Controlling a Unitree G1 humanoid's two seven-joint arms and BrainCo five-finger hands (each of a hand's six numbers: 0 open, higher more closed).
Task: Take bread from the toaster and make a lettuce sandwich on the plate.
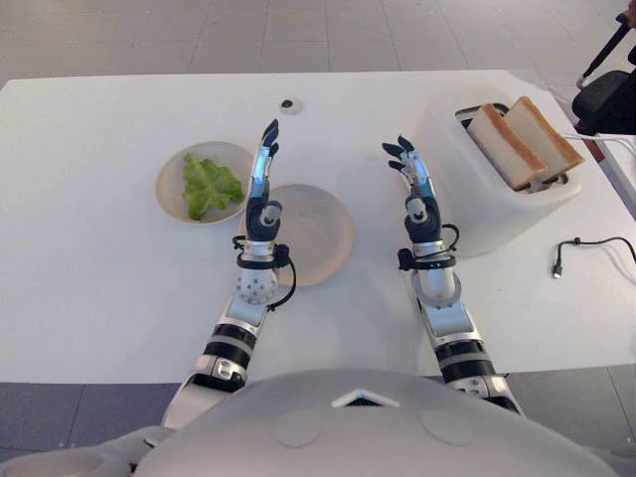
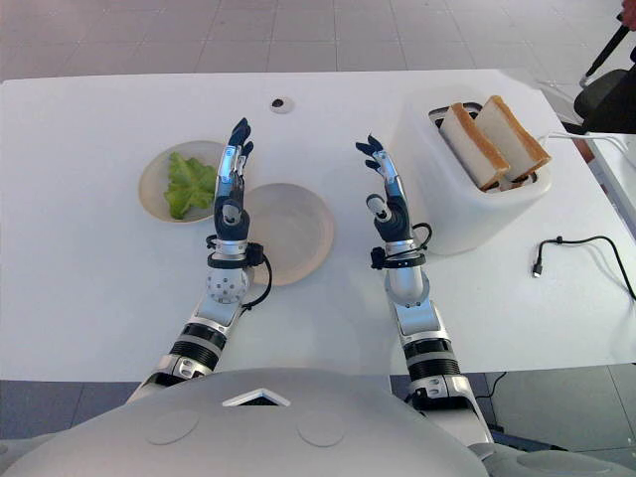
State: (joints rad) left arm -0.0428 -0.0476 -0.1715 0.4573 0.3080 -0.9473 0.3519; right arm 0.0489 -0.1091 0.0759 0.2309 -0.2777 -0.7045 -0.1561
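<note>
Right hand [image 1: 419, 204] open and empty, mid-frame. Saw bread [image 1: 524, 142] poking from toaster [image 1: 497, 214] at upper right: probably light, stiff, crumbly; best pinched by exposed top.

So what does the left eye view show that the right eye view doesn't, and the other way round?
Left eye view: the lettuce plate has its right rim almost whole, the left hand barely crossing it. Right eye view: a longer run of the black cable, curving down to the picture's right edge. Both: two bread slices standing in the white toaster, the lettuce leaf, the empty plate, and the left hand and right hand open, upright over the table, holding nothing.
</note>
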